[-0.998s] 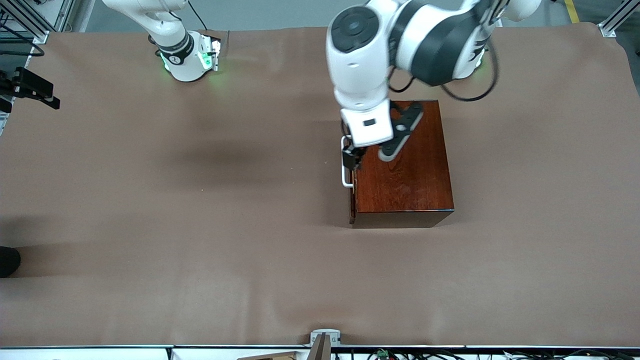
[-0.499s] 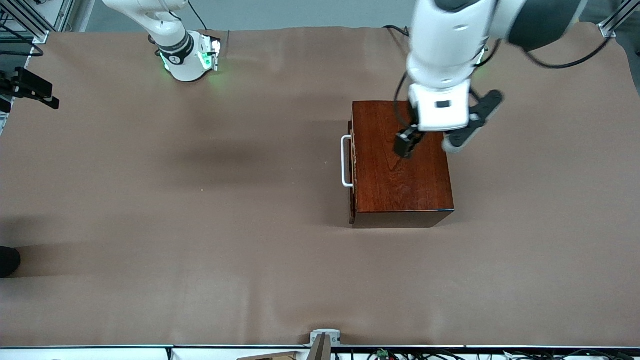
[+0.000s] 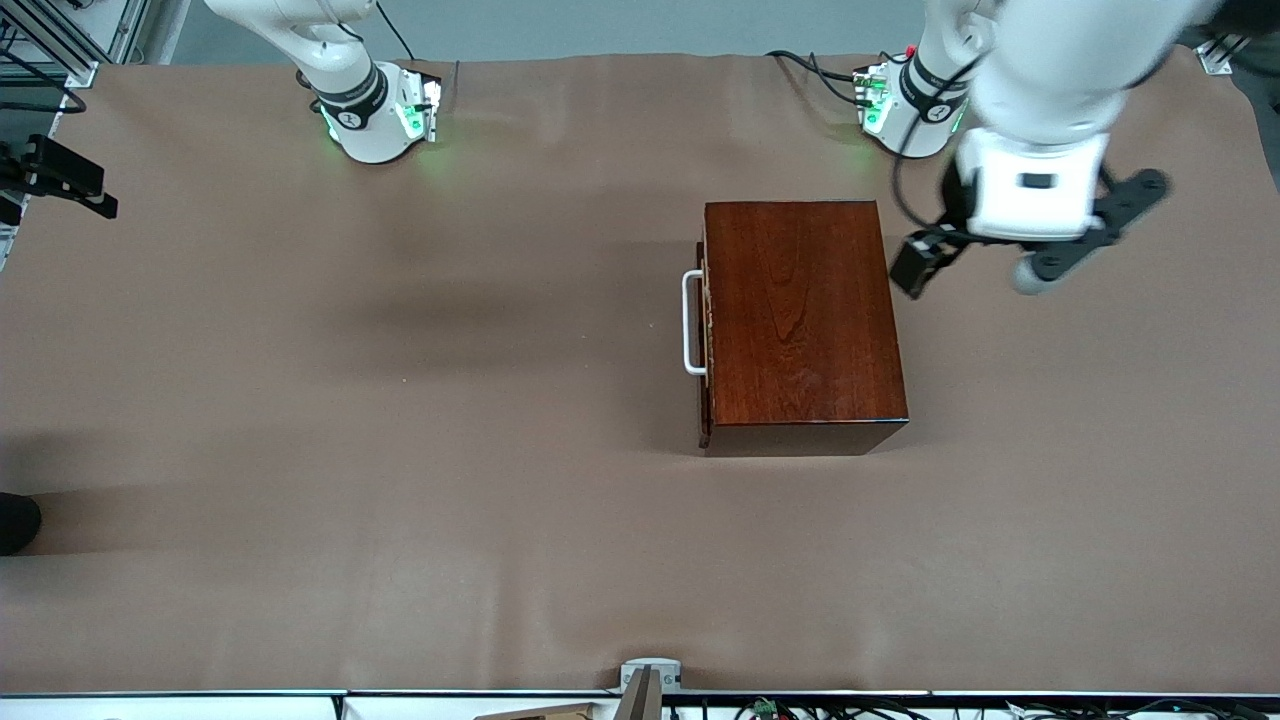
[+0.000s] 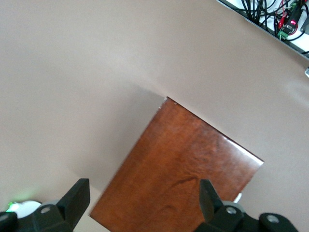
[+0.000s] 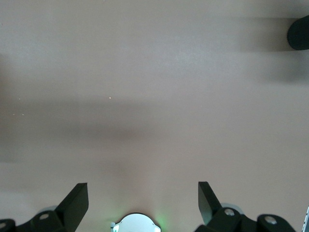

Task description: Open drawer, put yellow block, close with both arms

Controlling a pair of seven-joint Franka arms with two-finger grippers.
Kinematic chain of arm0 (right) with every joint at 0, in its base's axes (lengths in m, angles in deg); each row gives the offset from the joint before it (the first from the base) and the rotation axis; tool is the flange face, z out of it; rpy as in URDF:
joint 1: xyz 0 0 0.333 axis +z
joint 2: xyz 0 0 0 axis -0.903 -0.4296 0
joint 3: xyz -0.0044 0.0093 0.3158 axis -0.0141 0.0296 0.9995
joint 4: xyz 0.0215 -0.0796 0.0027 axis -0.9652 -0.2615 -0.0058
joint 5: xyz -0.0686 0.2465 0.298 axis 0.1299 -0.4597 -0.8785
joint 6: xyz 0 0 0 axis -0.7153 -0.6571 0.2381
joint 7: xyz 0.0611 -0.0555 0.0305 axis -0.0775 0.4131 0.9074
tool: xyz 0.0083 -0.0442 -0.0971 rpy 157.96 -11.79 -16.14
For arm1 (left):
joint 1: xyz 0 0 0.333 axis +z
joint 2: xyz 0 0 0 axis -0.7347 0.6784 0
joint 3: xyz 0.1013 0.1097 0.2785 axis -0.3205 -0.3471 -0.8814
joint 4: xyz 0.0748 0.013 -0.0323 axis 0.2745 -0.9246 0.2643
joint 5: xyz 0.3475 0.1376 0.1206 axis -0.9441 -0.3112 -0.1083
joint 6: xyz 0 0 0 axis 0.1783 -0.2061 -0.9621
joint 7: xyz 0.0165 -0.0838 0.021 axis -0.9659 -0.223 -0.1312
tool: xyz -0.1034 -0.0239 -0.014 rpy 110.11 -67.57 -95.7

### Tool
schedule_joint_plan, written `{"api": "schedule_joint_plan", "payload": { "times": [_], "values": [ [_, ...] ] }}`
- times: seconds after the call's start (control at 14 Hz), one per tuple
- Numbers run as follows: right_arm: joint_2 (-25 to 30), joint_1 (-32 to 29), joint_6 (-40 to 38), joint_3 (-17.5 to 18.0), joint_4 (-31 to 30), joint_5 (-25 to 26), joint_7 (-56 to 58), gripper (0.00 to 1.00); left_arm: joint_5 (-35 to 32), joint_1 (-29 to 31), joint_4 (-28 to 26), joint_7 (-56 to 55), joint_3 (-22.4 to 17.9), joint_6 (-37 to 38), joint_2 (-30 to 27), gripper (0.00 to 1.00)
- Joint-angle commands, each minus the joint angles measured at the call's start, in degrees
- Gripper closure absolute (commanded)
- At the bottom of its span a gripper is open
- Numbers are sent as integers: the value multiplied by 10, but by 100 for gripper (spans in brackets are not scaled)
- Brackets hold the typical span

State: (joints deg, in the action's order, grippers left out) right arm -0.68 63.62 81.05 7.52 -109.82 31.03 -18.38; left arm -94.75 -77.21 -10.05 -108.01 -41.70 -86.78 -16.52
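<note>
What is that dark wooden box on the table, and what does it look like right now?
The wooden box is a glossy, reddish-brown, mahogany-like rectangular case with visible grain, sitting flat on the brown table cover toward the left arm's end. Its drawer is pushed almost fully in, and a white U-shaped handle sticks out from its front. Nothing touches it but the table.

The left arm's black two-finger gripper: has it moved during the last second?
Yes. The left gripper, earlier at the white U-shaped handle, has crossed over the glossy mahogany-coloured wooden box toward the left arm's end of the table, open and empty.
</note>
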Motion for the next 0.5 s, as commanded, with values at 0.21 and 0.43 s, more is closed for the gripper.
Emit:
{"api": "schedule_joint_plan", "payload": {
  "times": [0.21,0.43],
  "values": [
    [-2,-12,-5,8,7,9,5,0,23,75,-39,169,7,5,-34,0],
    [-2,-12,-5,8,7,8,5,0,23,94,-48,224,6,5,-39,0]
  ]
}}
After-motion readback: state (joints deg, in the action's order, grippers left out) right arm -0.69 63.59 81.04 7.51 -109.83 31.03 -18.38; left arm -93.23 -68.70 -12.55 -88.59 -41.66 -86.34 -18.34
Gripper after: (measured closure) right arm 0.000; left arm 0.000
